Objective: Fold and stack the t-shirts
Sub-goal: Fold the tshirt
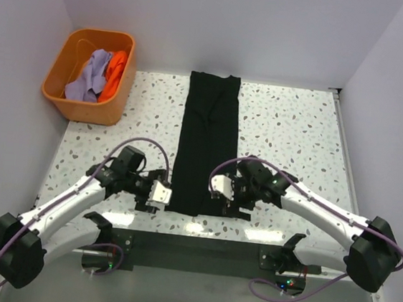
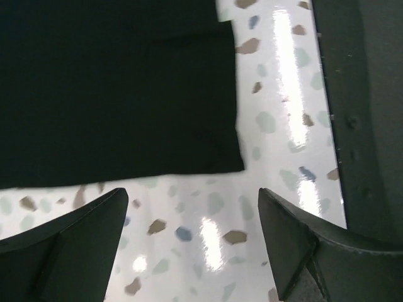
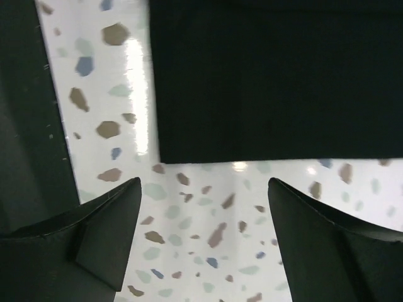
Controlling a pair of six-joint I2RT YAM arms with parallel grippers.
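Black tee: folded to long strip, flat, mid table, near edge to far edge.
Lavender tee + orange tee: crumpled in tub, far left.
L pincer: spread, empty, just off strip's near-left corner.
R pincer: spread, empty, just off near-right corner.
Table: speckled white.
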